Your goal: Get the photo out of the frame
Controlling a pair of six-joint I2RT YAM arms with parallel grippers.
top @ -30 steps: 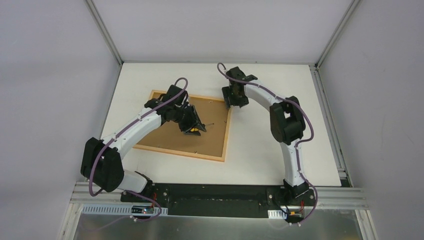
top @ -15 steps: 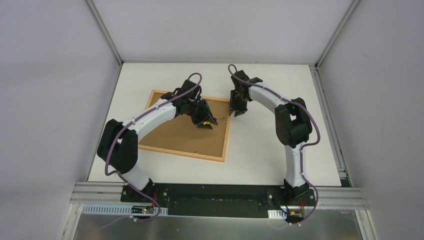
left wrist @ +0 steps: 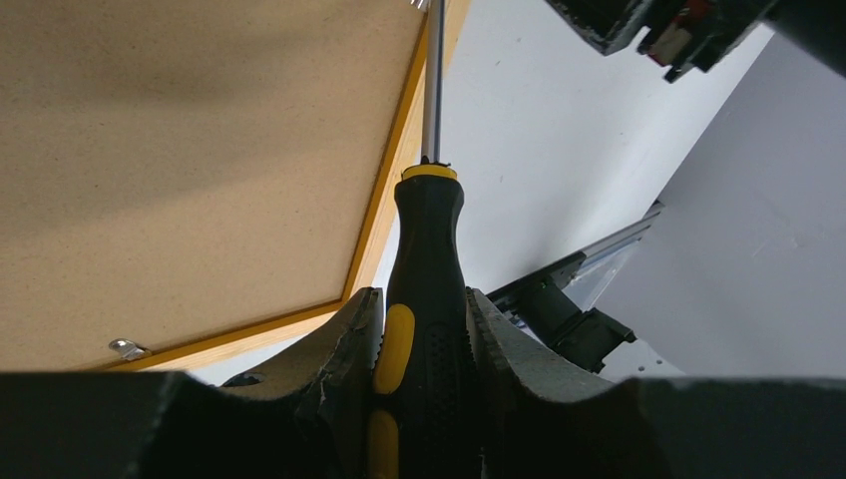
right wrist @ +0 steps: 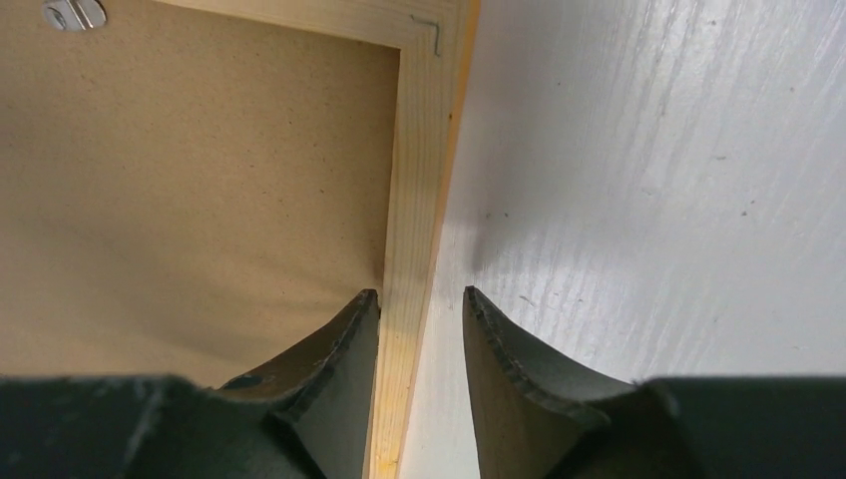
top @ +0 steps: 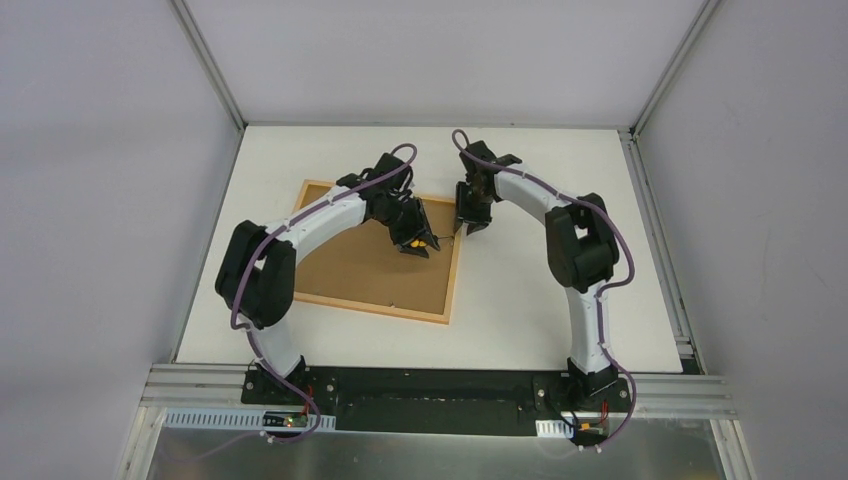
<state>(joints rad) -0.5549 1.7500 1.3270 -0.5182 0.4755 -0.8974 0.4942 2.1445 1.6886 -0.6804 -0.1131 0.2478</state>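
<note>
The frame (top: 372,306) lies face down on the white table, its pale wood back rail (right wrist: 419,180) around the brown backing board (top: 350,265). The photo is hidden. My left gripper (top: 413,240) is shut on a black-and-yellow screwdriver (left wrist: 427,259). The screwdriver's metal shaft (left wrist: 433,90) points across the backing board toward the frame's right rail (left wrist: 384,200). My right gripper (right wrist: 421,291) stands open astride that rail near the far right corner. One finger is over the backing board (right wrist: 200,180), the other over the table with a gap beside the rail.
A metal turn clip (right wrist: 72,12) sits on the backing board near the far edge, and another tab (left wrist: 128,348) near the frame's near rail. Bare white table (top: 560,290) lies right of the frame. Grey walls and aluminium posts enclose the table.
My left arm has carried the screwdriver right and away, toward the frame's far right corner. My right gripper has shifted onto the frame's right rail and narrowed its jaws.
</note>
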